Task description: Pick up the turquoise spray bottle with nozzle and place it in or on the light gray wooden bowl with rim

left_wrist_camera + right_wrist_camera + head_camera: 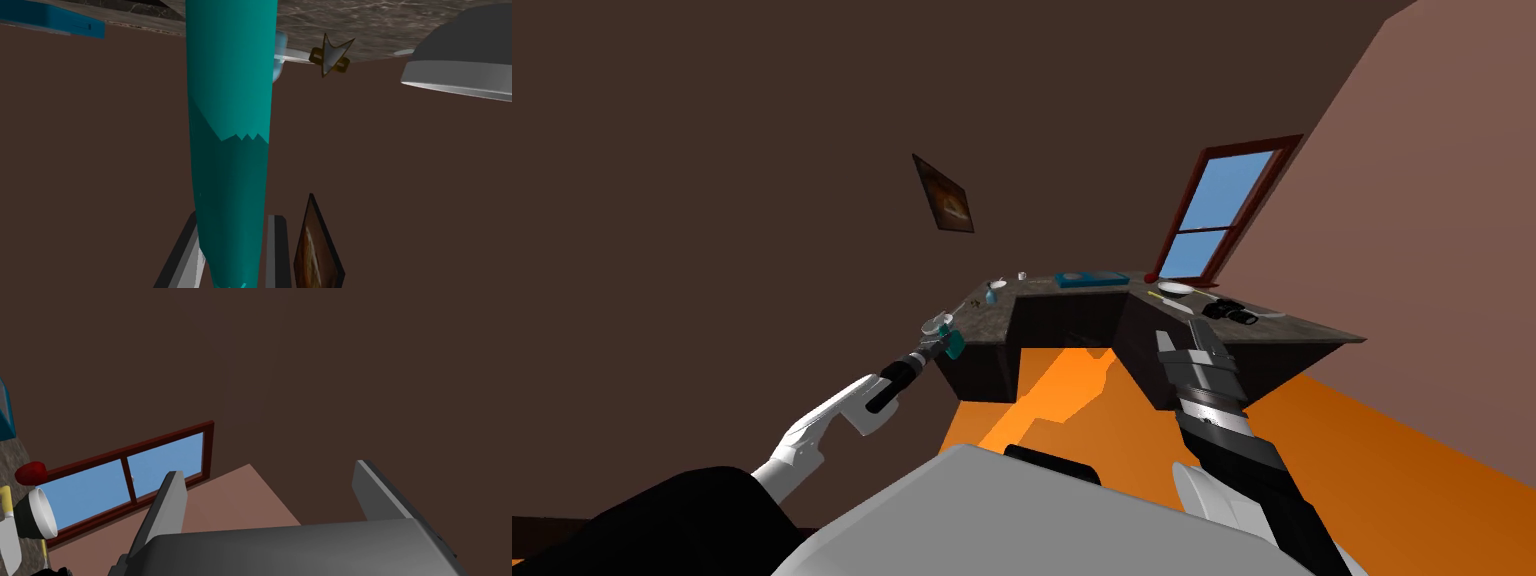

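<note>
Left wrist view: saw the turquoise spray bottle clamped in the left gripper, both fingers pressed against its sides near one end; saw the rest of the bottle reaching out past the fingertips; held it in the air beside the end of the counter, not resting on the stone-patterned top; noted the light grey bowl, paler at the rim, near the bottle's far end, off to one side and apart from it; could not tell whether the bowl stood on the counter or beyond its edge; spotted a small gold-and-grey badge-like piece between bottle and bowl, a pale blue glassy thing partly hidden behind the bottle, a flat blue box on the bottle's other side, and a dark-framed picture on the brown wall just beside one finger.

Head view: found the left arm stretched to the left end of the L-shaped counter, with the bottle a turquoise speck at its tip; further along the top, made out a white cup, the blue box, a red thing, a white dish and a black camera-like thing; noted a window in a red-brown frame behind them and an orange floor below.

Right wrist view: saw the right gripper empty, fingers spread wide, pointed at bare wall, with the window off to the left; in the head view, found its forearm raised before the counter's right wing.
</note>
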Controlling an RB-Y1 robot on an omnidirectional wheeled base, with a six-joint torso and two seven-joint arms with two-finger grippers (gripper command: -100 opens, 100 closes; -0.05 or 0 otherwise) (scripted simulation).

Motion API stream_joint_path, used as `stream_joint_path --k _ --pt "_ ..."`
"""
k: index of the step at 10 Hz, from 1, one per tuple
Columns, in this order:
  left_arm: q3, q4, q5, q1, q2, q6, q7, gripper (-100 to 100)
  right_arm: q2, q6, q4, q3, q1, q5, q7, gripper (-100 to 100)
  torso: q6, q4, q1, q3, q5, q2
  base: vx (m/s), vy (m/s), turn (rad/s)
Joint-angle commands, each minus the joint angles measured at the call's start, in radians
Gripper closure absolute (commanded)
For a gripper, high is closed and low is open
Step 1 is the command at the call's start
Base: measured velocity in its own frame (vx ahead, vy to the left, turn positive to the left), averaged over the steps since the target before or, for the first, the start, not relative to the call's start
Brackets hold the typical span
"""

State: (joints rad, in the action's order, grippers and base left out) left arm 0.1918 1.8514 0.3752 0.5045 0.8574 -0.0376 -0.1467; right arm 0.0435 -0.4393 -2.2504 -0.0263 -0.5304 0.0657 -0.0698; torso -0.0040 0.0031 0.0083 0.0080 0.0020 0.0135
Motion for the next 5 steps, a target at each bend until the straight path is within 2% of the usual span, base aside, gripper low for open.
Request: stream_joint_path --k 1,3,4,5 --pt "0.018 0.020 -0.011 0.029 0.027 -0.005 0.010 100 0.000 0.000 0.000 0.000 0.000 0.000 0.000 0 0.000 0.000 0.000 0.000 0.000 0.000 -0.022 0.188 0.006" --pt "0.044 0.040 -0.018 0.066 0.042 -0.011 0.009 100 0.000 0.000 0.000 0.000 0.000 0.000 0.000 0 0.002 -0.002 0.005 -0.006 0.001 -0.010 0.083 0.199 -0.039" --pt "0.054 0.046 -0.020 0.079 0.045 -0.012 0.007 100 0.000 0.000 0.000 0.000 0.000 0.000 0.000 0 0.002 -0.003 0.006 -0.009 0.001 -0.016 0.134 0.199 -0.078" --pt "0.075 0.059 -0.023 0.106 0.049 -0.015 0.001 100 0.000 0.000 0.000 0.000 0.000 0.000 0.000 0 0.003 -0.004 0.005 -0.011 0.001 -0.019 0.162 0.266 -0.134"
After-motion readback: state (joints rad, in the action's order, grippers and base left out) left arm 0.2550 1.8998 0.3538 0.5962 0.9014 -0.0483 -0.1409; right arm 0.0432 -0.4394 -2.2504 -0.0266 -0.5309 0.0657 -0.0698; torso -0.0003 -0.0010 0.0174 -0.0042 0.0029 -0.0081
